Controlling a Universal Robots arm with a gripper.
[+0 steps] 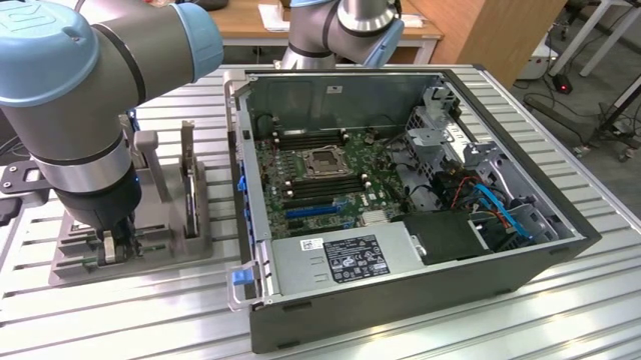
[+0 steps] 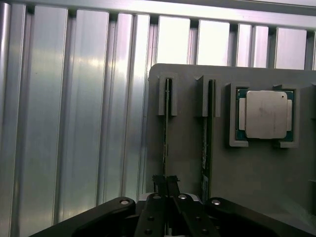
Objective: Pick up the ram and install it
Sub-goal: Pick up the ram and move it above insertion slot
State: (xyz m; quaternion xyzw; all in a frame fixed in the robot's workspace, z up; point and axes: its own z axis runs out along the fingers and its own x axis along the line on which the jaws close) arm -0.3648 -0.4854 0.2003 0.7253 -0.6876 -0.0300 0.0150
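Note:
Two rams stand on edge in slots of a grey holder (image 2: 187, 148). My gripper (image 2: 165, 183) is down over the ram (image 2: 166, 128) nearer the holder's edge, and its dark fingertips (image 2: 159, 183) are shut together on that thin green stick's top edge. The second ram (image 2: 208, 133) stands free in the neighbouring slot. In the exterior view my gripper (image 1: 112, 247) is low on the holder (image 1: 161, 251) at the exterior view's left, beside the open computer case (image 1: 401, 217). The gripper hides only the middle of the gripped ram there. The other ram (image 1: 188, 191) stands upright beside it.
A square silver processor chip (image 2: 265, 113) lies in a pocket of the holder. Inside the case are the motherboard's memory slots (image 1: 318, 187), the processor socket (image 1: 326, 161), a power supply (image 1: 346, 259) and drive cages (image 1: 446, 135). Everything rests on a ribbed aluminium table (image 1: 561, 315).

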